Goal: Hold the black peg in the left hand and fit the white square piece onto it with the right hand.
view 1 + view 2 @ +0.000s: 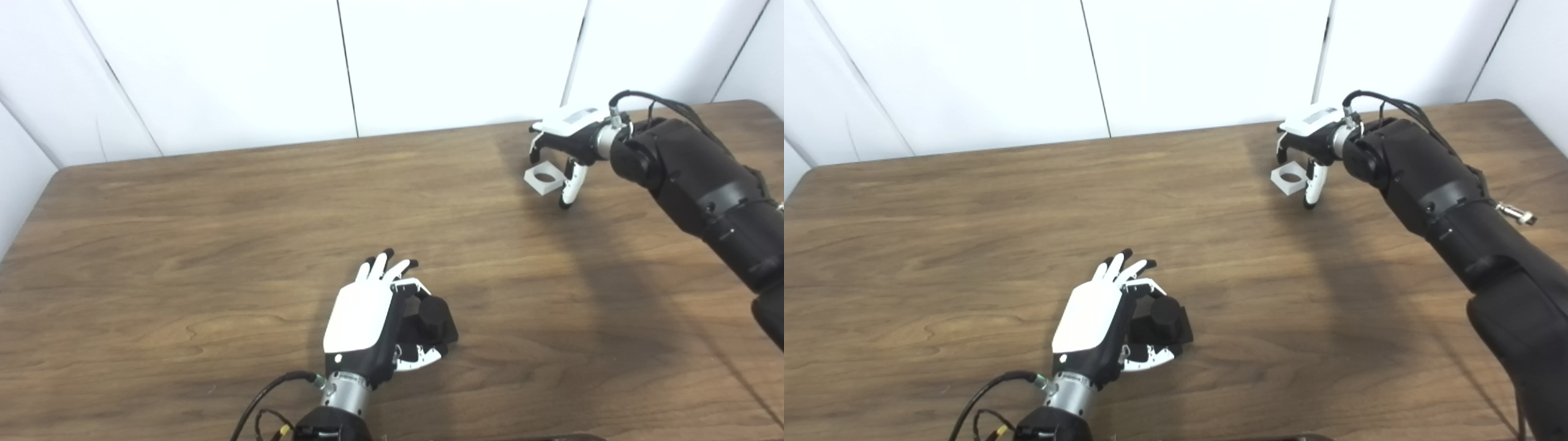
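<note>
Near us, our left hand (367, 327) grips the black peg (433, 313) just above the brown worktop (184, 245). Far to the right, our right hand (566, 144) pinches the white square piece (543, 179) above the worktop
</note>
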`<action>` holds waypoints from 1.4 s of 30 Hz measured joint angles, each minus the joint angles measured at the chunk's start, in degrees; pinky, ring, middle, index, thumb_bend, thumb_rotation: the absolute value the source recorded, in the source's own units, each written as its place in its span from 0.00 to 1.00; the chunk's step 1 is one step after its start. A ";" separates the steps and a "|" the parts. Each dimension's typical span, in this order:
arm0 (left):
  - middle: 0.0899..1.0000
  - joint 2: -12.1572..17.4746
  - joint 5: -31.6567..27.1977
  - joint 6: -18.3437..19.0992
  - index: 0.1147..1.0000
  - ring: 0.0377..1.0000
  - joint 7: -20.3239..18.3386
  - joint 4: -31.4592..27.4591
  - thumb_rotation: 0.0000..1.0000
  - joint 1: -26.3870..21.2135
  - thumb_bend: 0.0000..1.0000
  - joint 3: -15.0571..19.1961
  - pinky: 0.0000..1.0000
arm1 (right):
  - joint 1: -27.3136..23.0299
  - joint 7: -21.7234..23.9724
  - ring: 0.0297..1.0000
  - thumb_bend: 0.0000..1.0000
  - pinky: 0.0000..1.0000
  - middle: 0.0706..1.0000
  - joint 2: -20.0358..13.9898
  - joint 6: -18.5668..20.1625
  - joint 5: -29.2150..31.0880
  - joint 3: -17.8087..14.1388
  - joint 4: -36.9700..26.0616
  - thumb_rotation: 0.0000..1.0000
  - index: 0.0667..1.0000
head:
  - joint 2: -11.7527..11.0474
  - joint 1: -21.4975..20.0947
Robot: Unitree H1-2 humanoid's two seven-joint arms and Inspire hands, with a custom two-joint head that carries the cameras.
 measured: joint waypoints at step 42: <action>0.88 -0.31 0.44 0.37 0.42 0.99 -0.01 0.06 0.08 -0.01 0.52 -0.03 0.99 | -0.31 -1.33 1.00 0.53 1.00 0.95 -0.01 -2.47 0.08 0.81 0.39 0.14 0.46 | -0.09 0.09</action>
